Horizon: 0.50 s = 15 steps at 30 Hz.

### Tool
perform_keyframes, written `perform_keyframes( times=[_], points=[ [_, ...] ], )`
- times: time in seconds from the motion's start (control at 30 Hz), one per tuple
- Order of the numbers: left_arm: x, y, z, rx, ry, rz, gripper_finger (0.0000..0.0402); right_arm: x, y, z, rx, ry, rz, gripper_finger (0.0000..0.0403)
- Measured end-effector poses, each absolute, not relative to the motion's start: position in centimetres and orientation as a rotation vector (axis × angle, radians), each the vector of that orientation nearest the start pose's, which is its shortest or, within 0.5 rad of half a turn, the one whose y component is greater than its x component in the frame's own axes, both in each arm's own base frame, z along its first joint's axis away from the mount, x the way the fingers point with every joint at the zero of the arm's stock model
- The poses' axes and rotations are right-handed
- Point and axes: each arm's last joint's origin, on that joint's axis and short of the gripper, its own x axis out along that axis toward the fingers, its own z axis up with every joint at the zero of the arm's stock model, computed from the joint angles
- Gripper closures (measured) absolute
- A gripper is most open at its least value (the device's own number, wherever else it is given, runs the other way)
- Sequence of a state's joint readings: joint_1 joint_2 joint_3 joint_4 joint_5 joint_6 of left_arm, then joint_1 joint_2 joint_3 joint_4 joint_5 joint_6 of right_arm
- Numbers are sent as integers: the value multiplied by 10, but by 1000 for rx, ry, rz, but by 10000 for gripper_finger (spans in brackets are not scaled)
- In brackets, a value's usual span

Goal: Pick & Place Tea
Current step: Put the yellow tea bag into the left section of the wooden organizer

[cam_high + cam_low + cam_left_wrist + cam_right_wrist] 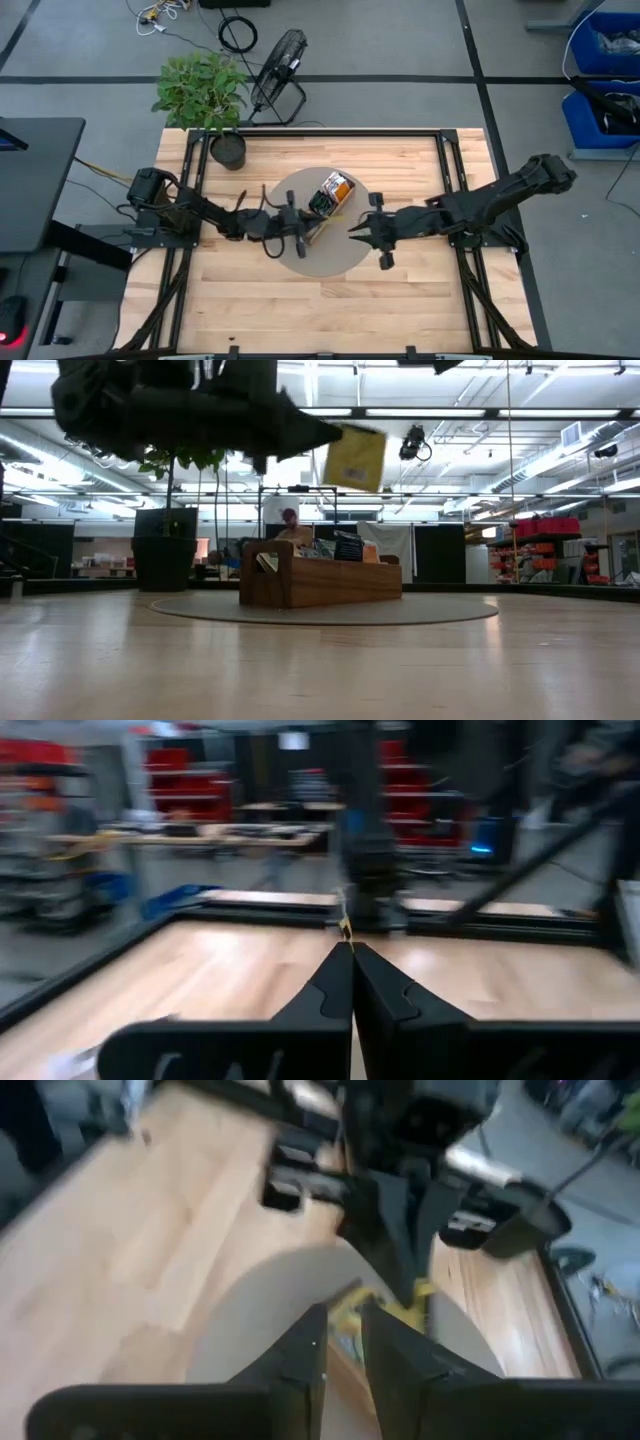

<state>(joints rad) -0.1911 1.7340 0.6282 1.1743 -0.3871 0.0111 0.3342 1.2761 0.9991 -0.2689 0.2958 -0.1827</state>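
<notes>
**Tea packet handed between arms, above the tray**

Yellow tea packet [355, 457]: held in the air, hanging above the wooden tray [320, 582], clear of the bench [400, 300]. Seen as a thin yellow edge pinched at the tips of the left gripper [351, 952], jaws fully closed on it. Further packets [335, 190] stood filed in the tray, orange and dark ones among them.

Tray: set on a round grey mat [325, 255] near mid-bench, between the two arms.

Right gripper [343, 1330]: just beside the left one, over the mat, jaws a narrow gap apart with nothing visibly in them; yellow glimpsed beyond that gap.

Step judged: hand-over of one packet from right to left, or the close of it, with placing not yet done. Next move judged to call for the right arm to back well clear, then the left to carry the packet over its slot and lower it edge-first before parting its jaws.

Beyond the bench: potted plant [205, 90], floor fan [280, 65].
</notes>
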Motion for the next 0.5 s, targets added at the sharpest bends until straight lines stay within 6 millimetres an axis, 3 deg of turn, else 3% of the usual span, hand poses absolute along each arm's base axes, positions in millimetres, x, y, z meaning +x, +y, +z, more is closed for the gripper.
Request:
perform_keyframes(
  times=[0.23,0.37,0.5],
  points=[
    [302,-61,171,-50,-57,448,400,230,72,272,-242,309,59,328],
    [297,-68,169,-97,-59,620,400,219,67,259,-237,221,42,328],
    [294,-76,164,-159,-66,679,400,213,63,248,-259,208,-24,328]
  ],
)
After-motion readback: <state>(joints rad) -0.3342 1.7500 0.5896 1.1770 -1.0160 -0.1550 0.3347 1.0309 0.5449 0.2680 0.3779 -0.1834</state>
